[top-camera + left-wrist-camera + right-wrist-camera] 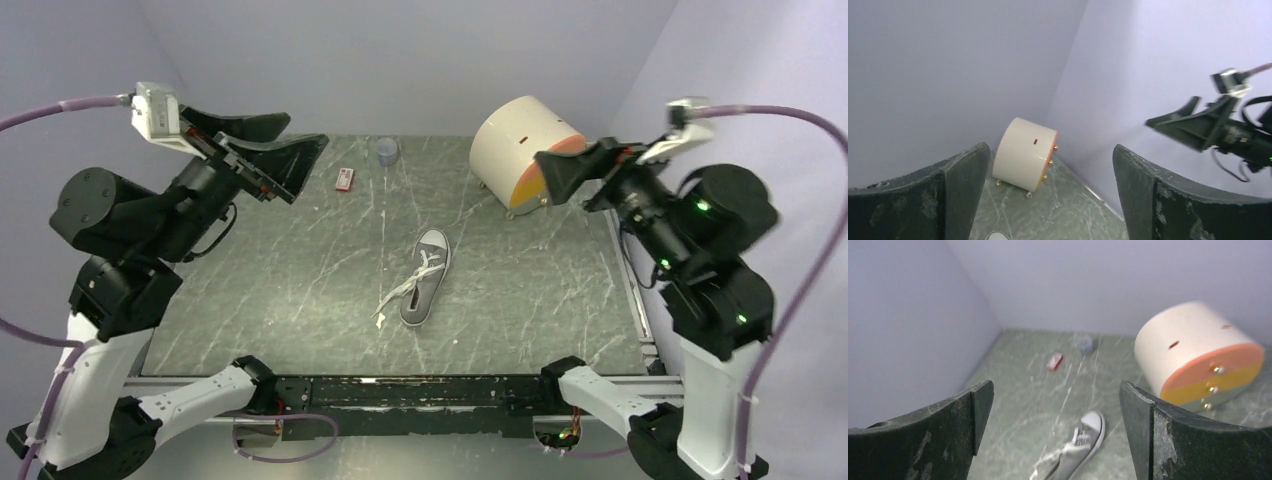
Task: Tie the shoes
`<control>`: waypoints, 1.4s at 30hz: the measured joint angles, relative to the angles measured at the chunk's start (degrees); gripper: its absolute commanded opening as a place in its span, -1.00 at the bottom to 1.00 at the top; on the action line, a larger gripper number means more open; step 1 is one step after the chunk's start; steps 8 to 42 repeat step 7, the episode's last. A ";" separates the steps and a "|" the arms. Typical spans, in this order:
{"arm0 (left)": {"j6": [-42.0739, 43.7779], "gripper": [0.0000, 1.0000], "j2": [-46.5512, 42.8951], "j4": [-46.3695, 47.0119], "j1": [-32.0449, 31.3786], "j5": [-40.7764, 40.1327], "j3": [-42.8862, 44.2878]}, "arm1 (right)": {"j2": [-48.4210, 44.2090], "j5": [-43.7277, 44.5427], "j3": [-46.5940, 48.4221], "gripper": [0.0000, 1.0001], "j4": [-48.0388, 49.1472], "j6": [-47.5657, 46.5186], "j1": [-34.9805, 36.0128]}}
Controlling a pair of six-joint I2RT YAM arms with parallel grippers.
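**Asker:** Claws first: how do yours stand?

**Me:** Both are released. My left gripper (pixel 305 140) is raised above the far left part of the table (pixel 280 290), jaws spread wide and holding nothing. My right gripper (pixel 548 175) is raised at the far right, just as wide and also holding nothing.

**Asker:** And the shoe?

**Me:** My sneaker (pixel 427 275) sits near the middle of the table, well apart from both claws. It's grey canvas with a white sole, and its white toe cap points toward the far side. My right wrist camera catches it low in the frame, between my two fingers (pixel 948 430).

**Asker:** Are the laces tied?

**Me:** No. The white laces (pixel 400 295) are loose and trail off the sneaker's left side onto the marble.

**Asker:** What else is out there?

**Me:** A drum-shaped drawer box (pixel 520 150) lies at the far right. It is cream, its round front is banded orange and yellow, and it has small knobs. A red packet (pixel 346 179) and a grey cup (pixel 387 150) sit near the back wall, left of the box.
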 measured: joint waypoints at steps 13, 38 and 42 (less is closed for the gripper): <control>2.10 0.93 0.42 -6.45 0.00 -5.03 3.08 | -0.46 7.06 9.94 1.00 -4.04 1.01 0.00; 2.10 0.93 0.42 -6.45 0.00 -5.03 3.08 | -0.46 7.06 9.94 1.00 -4.04 1.01 0.00; 2.10 0.93 0.42 -6.45 0.00 -5.03 3.08 | -0.46 7.06 9.94 1.00 -4.04 1.01 0.00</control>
